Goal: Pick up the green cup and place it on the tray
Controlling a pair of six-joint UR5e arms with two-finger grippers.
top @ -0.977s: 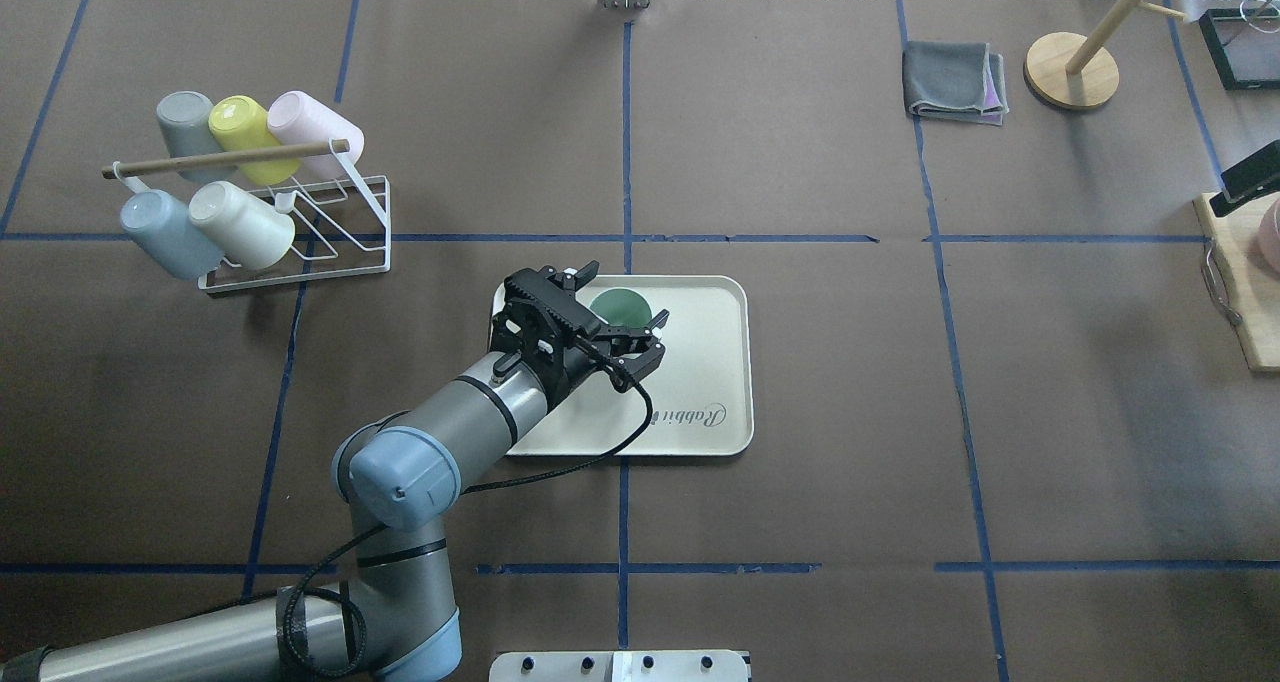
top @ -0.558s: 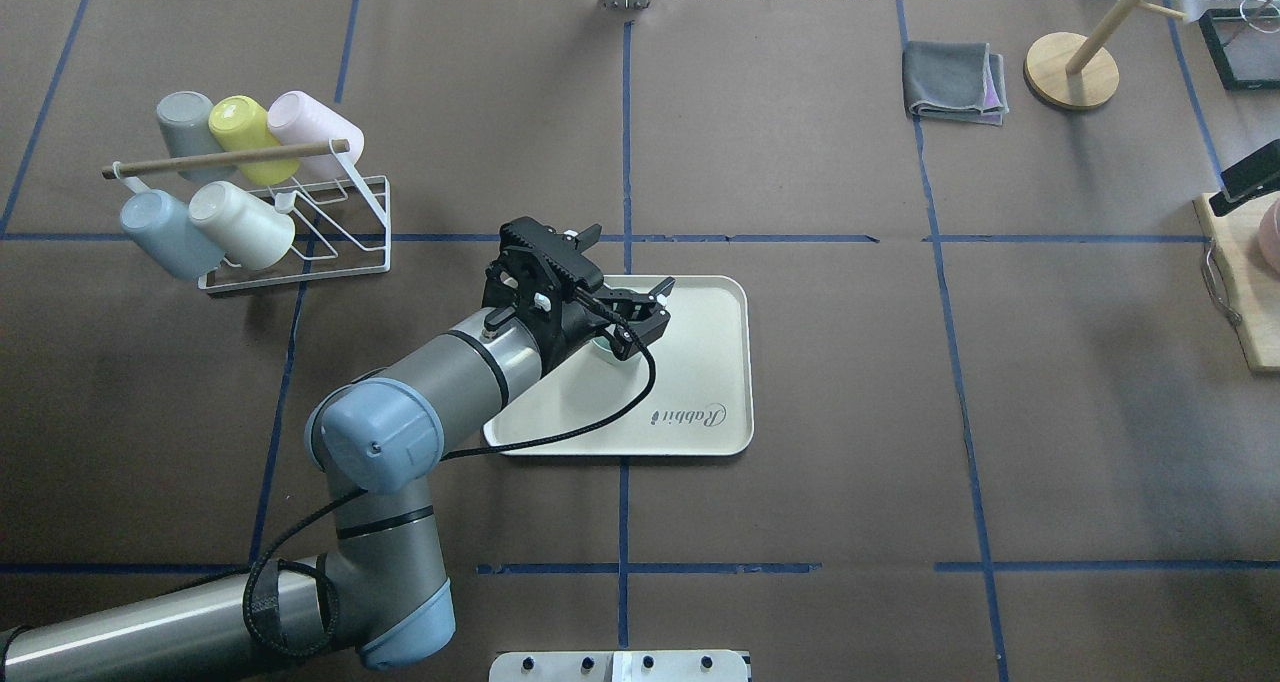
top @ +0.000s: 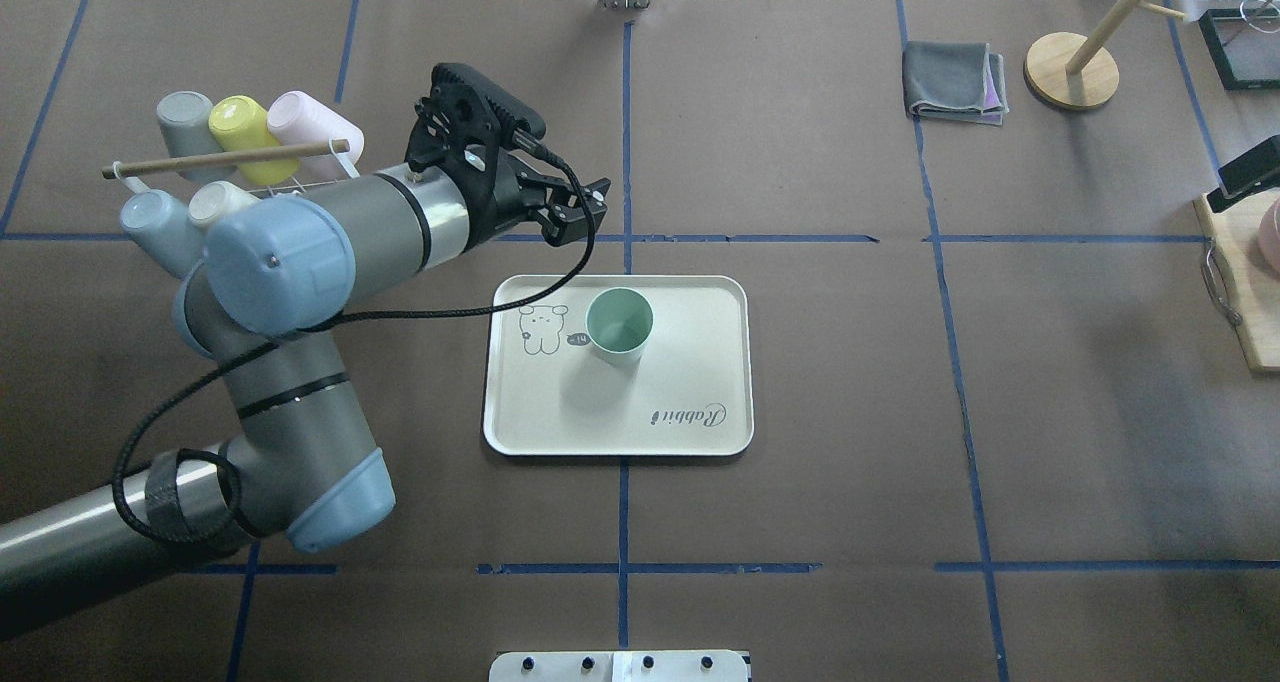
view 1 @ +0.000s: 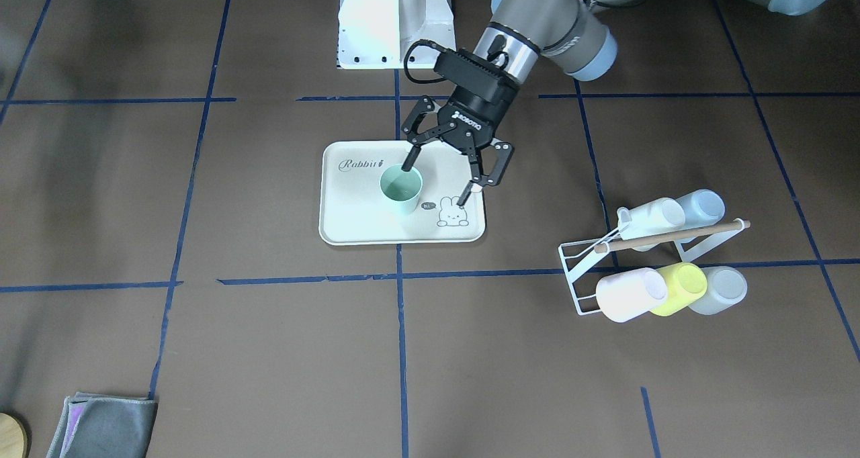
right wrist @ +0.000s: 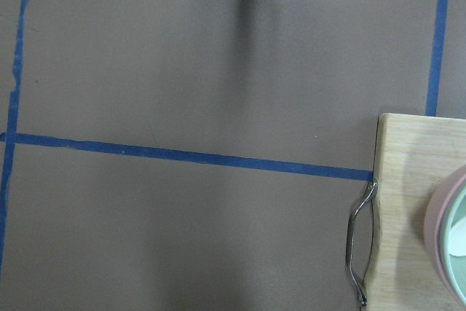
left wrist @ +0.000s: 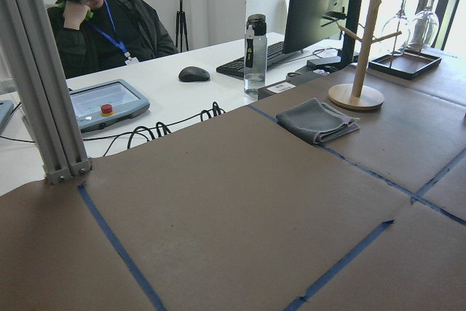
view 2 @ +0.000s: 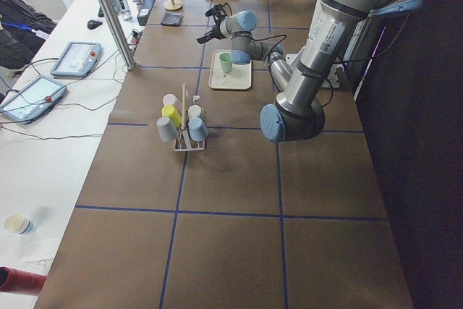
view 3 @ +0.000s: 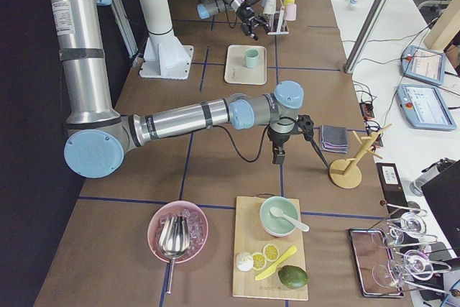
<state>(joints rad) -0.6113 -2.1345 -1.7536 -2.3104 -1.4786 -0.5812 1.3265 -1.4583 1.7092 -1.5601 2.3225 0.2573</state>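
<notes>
The green cup (top: 619, 324) stands upright on the tray (top: 690, 362), near the rabbit print. In the overhead view my left gripper (top: 585, 210) is open and empty, raised beyond the tray's far left corner and apart from the cup. The front-facing view shows it (view 1: 435, 179) open high above the tray (view 1: 356, 203), with both fingertips clear of the cup (view 1: 401, 189). The right gripper (view 3: 274, 147) hangs over bare table far to the right. I cannot tell whether it is open or shut.
A white wire rack (top: 300, 222) with several cups stands at the left, close behind my left forearm. A grey cloth (top: 953, 80) and a wooden stand (top: 1071, 70) are at the back right. A cutting board (right wrist: 415, 209) lies at the right edge.
My left gripper has risen and moved toward the tray's far edge. The green cup stays standing alone on the tray.
</notes>
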